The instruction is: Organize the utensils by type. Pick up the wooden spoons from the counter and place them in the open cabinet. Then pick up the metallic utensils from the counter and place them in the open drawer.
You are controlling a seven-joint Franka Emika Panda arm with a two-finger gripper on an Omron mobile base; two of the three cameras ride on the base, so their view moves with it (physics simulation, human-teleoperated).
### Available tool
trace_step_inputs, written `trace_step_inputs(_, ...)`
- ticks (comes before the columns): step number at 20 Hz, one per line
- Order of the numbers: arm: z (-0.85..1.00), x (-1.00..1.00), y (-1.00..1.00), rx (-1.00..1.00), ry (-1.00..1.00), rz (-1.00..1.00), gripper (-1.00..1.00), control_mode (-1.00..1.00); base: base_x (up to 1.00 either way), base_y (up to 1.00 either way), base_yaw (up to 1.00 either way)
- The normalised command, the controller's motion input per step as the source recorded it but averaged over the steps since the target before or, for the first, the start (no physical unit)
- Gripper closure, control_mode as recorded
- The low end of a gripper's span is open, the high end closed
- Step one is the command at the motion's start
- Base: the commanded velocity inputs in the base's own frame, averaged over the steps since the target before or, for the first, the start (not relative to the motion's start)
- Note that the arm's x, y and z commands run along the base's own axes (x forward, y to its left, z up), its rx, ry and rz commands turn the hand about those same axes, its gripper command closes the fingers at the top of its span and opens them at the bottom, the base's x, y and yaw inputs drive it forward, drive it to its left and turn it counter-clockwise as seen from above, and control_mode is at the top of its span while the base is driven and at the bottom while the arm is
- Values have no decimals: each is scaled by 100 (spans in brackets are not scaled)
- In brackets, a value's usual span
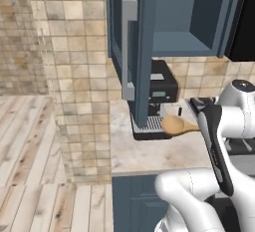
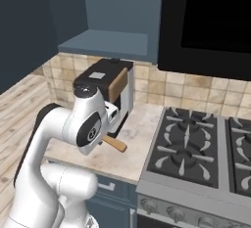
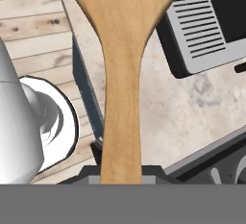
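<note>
My gripper (image 3: 122,172) is shut on the handle of a light-brown wooden spoon (image 3: 122,74), which runs straight up the hand view. From the left base, the spoon's oval bowl (image 1: 174,125) sticks out to the left over the beige counter (image 1: 149,154), in front of the coffee machine, well below the cabinet's shelf. The spoon's handle end (image 2: 115,144) pokes out under my wrist. The dark blue cabinet (image 1: 184,39) hangs above with its door (image 1: 130,52) swung open. The metallic utensils and the drawer are out of view.
A black and silver coffee machine (image 2: 105,82) stands on the counter (image 2: 139,139) under the cabinet shelf (image 2: 105,43). A gas stove (image 2: 196,146) adjoins the counter on the right, with a black appliance (image 2: 211,16) above it. Dark blue base cabinets (image 1: 134,198) sit below.
</note>
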Motion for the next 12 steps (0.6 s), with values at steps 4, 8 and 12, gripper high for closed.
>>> trace_step_inputs(4, 0, 0, 0, 0, 0, 0, 100, 100, 30, 2, -2)
trace_step_inputs(8, 0, 0, 0, 0, 0, 0, 100, 100, 17, 0, -1)
trace_step_inputs(12, 0, 0, 0, 0, 0, 0, 100, 100, 1, 0, 0)
